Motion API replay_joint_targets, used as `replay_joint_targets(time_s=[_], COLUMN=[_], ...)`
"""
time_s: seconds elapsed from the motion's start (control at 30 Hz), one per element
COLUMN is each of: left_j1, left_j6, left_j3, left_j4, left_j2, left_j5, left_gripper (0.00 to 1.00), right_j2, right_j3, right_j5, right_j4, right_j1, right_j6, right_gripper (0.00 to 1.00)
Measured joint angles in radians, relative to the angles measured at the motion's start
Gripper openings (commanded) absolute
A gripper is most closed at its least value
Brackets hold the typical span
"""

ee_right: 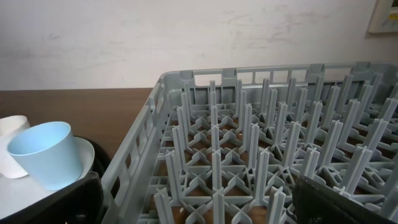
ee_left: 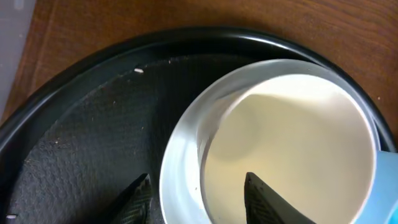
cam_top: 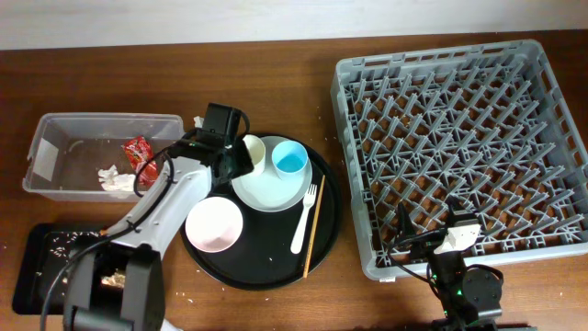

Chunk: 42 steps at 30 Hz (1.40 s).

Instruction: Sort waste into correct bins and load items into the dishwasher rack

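Cream cup (cam_top: 254, 152), a small round vessel, stands upright, mouth up, on the rear left part of the pale grey-green round plate (cam_top: 271, 190), which rests on the big round black tray (cam_top: 276, 280). The light blue cup (cam_top: 290, 159) stands just beside it on the same plate.

I read the left gripper (ee_left: 196, 199) as directly over the cup's left wall. Its fingers are apart, 1 outside the rim and 1 over the interior, and not clamped on the wall. In my judgement, the coming move turns on this straddle: closing would pinch the wall. The left arm is far nearer the cup.

The right gripper (ee_right: 199, 199) holds nothing, fingers spread wide, at the near edge of the large square grey plastic dishwasher rack (cam_top: 432, 57), which holds no items.

Containers:
- Clear rectangular plastic tub (cam_top: 55, 138): crumpled white napkin (cam_top: 115, 177), small red snack wrapper (cam_top: 140, 149)
- Round black tray: pinkish-white bowl (cam_top: 214, 225), white plastic fork (cam_top: 304, 221), thin wooden chopstick (cam_top: 312, 234)
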Motion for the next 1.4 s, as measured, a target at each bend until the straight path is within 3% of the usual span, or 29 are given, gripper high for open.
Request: replay_joint_targets(time_s=[0.03,0.13,0.17,0.4,0.6,0.7,0.87,0.97,1.07,1.13,1.23,1.3,1.4], left_j1=[0.000,0.000,0.000,0.000,0.000,0.060,0.252,0.267,0.267,0.267,0.267,0.267,0.267], left_j6=[-0.003,-0.007,-0.007,-0.007,0.003,0.093,0.247,0.299,0.306,0.306,0.309,0.309,0.300], left_j3=[-0.001,-0.002,-0.002,-0.005,-0.011,-0.012,-0.012,-0.016,-0.016,-0.016,-0.016,-0.018,-0.016], left_j4=[0.010,0.027,0.030,0.019,-0.079,-0.114,-0.112,0.008,0.019,0.021,0.026,0.033,0.056], left_j2=[0.006,0.012,0.014,0.007,-0.307,-0.433,-0.466,-0.466,-0.466,-0.465,-0.465,-0.464,-0.463], left_j5=[0.000,0.004,0.005,0.011,0.017,0.250,0.860,1.183,1.262,1.278,1.284,1.288,1.291], left_gripper=[0.36,0.15,0.00,0.00,0.00,0.00,0.00,0.00,0.00,0.00,0.00,0.00,0.00], right_j2=[0.000,0.000,0.000,0.000,0.000,0.000,0.000,0.000,0.000,0.001,0.087,0.295,0.676], right_j3=[0.000,0.000,0.000,0.000,0.000,0.000,0.000,0.000,0.004,0.080,0.460,0.750,0.995], right_j5=[0.000,0.000,0.000,0.000,0.000,0.000,0.000,-0.019,-0.179,-0.281,-0.334,-0.430,-0.763], right_j4=[0.000,0.000,0.000,0.000,0.000,0.000,0.000,0.005,0.053,-0.039,-0.329,-0.483,-0.486], right_j1=[0.000,0.000,0.000,0.000,0.000,0.000,0.000,0.000,0.000,0.000,0.000,-0.001,-0.002], right_j6=[0.000,0.001,0.000,0.000,0.000,-0.001,0.000,0.043,0.203,0.245,0.269,0.269,0.269], right_gripper=[0.99,0.99,0.99,0.99,0.99,0.99,0.99,0.99,0.98,0.99,0.99,0.99,0.99])
